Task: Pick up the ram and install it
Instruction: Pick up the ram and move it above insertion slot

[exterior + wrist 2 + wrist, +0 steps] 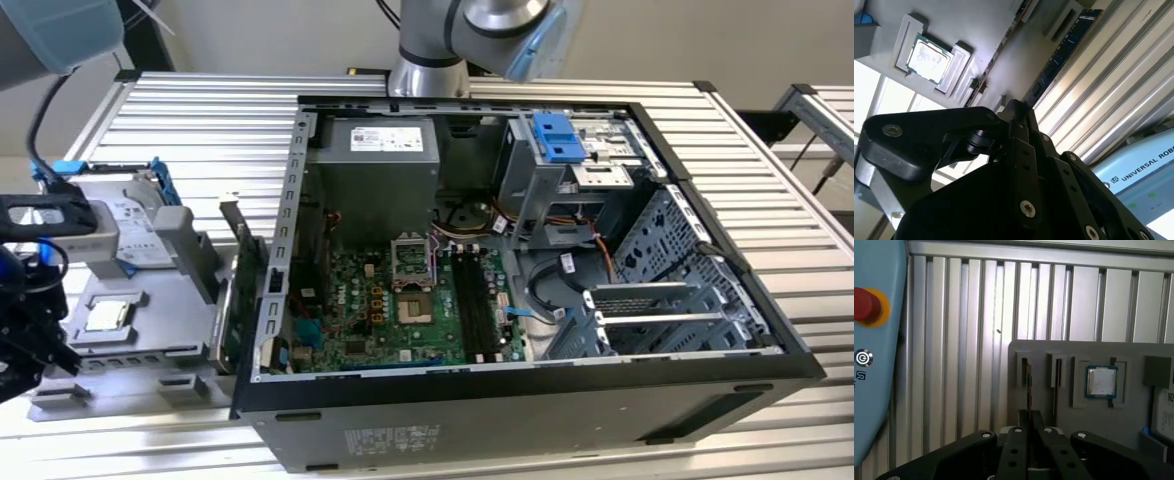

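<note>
Exterior view, gripper: the gripper (30, 335) is seen at the exterior view's left edge, over the grey holder (154, 335) and well apart from the open computer case (534, 405).
Second wrist view, ram: the ram (1066, 52) is seen as a long, dark blue-green stick held on edge above the holder, with its near end in the tip of the gripper (1018, 107).
Second wrist view, long axis: it is directed straight away from the gripper.
First wrist view, ram: it is seen edge-on (1028, 385), out of its slot in the holder, in line with the gripper (1029, 415); a processor chip (1101, 382) is seated apart, beyond a second slot.
Jaws: they are clenched on the ram's near end.
Task standing: the ram is judged already lifted from the holder.
</note>
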